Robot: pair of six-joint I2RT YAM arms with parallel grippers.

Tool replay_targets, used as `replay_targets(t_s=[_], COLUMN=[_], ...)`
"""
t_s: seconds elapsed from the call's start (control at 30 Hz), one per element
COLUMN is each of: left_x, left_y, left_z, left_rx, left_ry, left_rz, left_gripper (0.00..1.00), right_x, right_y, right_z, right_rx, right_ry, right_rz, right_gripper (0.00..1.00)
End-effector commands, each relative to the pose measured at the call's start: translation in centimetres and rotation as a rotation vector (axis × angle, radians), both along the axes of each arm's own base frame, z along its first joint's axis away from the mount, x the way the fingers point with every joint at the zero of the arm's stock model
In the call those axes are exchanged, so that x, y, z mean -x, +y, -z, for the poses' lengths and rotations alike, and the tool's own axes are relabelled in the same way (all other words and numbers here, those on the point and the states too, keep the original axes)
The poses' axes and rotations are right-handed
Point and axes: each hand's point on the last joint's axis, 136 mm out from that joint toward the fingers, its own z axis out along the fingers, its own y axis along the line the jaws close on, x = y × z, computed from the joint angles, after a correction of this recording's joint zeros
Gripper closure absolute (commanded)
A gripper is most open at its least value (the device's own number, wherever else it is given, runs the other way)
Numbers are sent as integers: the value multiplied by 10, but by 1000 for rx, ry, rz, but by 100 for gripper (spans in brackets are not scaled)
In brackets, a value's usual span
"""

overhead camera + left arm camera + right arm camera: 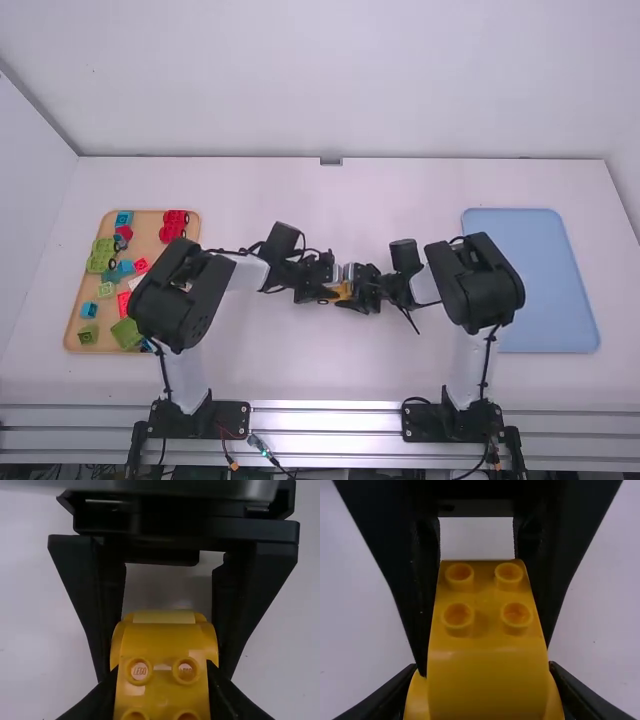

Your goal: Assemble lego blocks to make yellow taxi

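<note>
Above the table's middle in the high view, my left gripper and my right gripper meet face to face at a yellow lego piece. In the left wrist view the yellow piece, rounded with studs, is held by my left gripper; the other gripper's black fingers flank its far end. My right gripper is shut on the studded end of the yellow piece in the right wrist view, with the left fingers beside its rounded end. Whether it is one block or several joined, I cannot tell.
At the left, a wooden tray holds green, red, blue and white blocks, some with wheels; the left arm passes over its right side. A blue tray lies at the right, partly beneath the right arm.
</note>
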Motion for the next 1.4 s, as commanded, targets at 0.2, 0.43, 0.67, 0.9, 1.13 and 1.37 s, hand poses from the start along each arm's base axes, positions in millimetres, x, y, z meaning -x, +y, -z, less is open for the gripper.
replay_targets(t_s=[0.2, 0.43, 0.67, 0.9, 1.13, 1.37], left_x=[4, -17, -33, -51, -57, -67], left_y=[17, 28, 74, 143, 163, 165], left_z=[10, -31, -76, -132, -134, -123], left_rx=[-116, -56, 33, 257, 287, 218], left_ry=[-1, -90, -93, -76, -37, -93], left_rz=[-61, -110, -216, -377, -456, -498], left_gripper=[52, 5, 1, 1, 1, 1], right_x=[3, 5, 3, -10, -51, -98], right_y=[-1, -1, -3, 0, -11, -97], right_z=[9, 10, 12, 6, -39, -87], right_rx=[22, 26, 38, 33, -11, 136], right_ry=[35, 45, 41, 56, 10, -8], right_rz=[11, 11, 20, 53, 167, 567], right_gripper=[42, 42, 42, 42, 44, 45])
